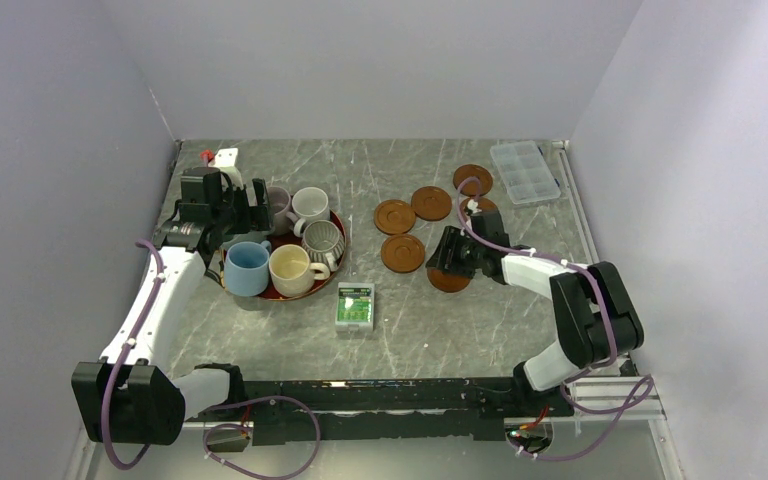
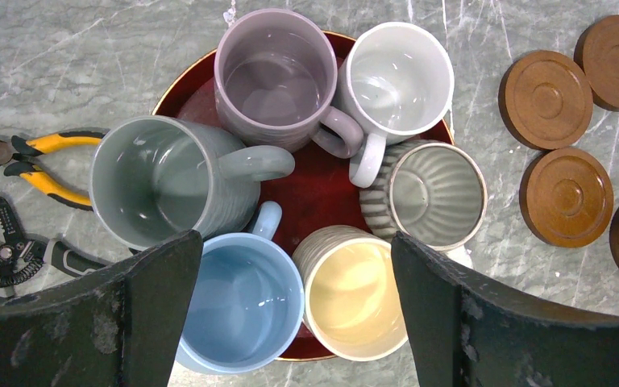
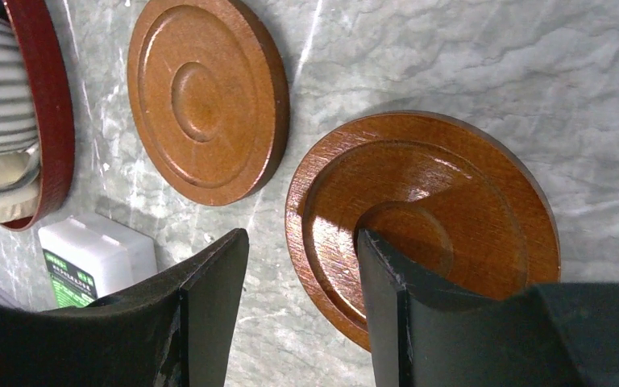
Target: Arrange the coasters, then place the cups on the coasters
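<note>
While the right hand [image 3: 300,242] hangs low over the bench [image 1: 410,330], its fingers stand partly apart and straddle the rim of the nearest coaster [image 3: 451,210]. One finger [image 3: 209,306] is over bare bench just outside the rim. The other [image 3: 395,314] covers the disc's middle dip. A strip of bench shows between the outer finger and the rim, so nothing is clamped. Whether the inner finger touches the wood I cannot tell.

A second coaster [image 3: 205,97] lies flat at about 10 o'clock from that hand, close to the first but apart from it. In the top view, three more coasters [image 1: 431,203] sit between 11 and 12 o'clock of the hand, and a sixth [image 1: 482,204] peeks out beside the arm.

Over at 9 o'clock, the left hand [image 2: 298,314] is spread wide and holds nothing. It hovers above the red tray [image 2: 322,189], where all six cups stand upright. The blue cup [image 2: 242,298] and the cream cup [image 2: 355,302] sit between its fingers. The grey-green cup [image 2: 153,181], mauve cup [image 2: 270,76], white cup [image 2: 395,76] and striped cup [image 2: 435,193] are beyond them, toward 12 o'clock.
</note>
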Robot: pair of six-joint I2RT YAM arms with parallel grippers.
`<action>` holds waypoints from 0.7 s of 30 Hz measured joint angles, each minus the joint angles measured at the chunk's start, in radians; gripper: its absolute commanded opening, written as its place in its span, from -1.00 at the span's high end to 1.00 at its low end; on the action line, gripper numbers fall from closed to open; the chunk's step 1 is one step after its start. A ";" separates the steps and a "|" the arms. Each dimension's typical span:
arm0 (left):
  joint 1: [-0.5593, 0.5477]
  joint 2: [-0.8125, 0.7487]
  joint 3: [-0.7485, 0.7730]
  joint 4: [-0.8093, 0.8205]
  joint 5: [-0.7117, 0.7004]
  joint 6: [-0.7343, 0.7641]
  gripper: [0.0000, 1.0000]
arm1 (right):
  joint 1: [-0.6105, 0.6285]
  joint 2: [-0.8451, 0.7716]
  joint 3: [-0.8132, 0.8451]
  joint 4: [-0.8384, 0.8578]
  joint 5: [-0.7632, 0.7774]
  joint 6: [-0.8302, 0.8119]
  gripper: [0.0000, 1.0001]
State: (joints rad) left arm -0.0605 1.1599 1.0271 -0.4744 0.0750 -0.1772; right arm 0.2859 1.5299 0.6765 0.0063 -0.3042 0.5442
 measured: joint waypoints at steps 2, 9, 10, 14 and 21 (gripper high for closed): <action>0.000 0.000 0.000 0.000 0.000 0.000 -0.86 | 0.009 0.006 0.000 0.012 -0.005 0.006 -0.13; 0.000 0.000 0.000 0.000 0.000 0.000 -0.86 | 0.020 0.032 0.000 0.068 -0.022 0.026 -0.12; 0.000 0.000 0.000 0.000 0.000 0.000 -0.86 | 0.020 0.035 0.001 0.074 -0.024 0.029 -0.12; 0.000 0.000 0.000 0.000 0.000 0.000 -0.86 | 0.023 0.043 0.003 0.086 -0.031 0.035 -0.12; 0.000 0.000 0.000 0.000 0.000 0.000 -0.86 | 0.024 0.047 0.003 0.093 -0.035 0.040 -0.13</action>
State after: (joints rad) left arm -0.0605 1.1599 1.0271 -0.4744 0.0750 -0.1772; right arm 0.3103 1.5764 0.6796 0.0998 -0.3389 0.5842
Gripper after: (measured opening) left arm 0.930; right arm 0.562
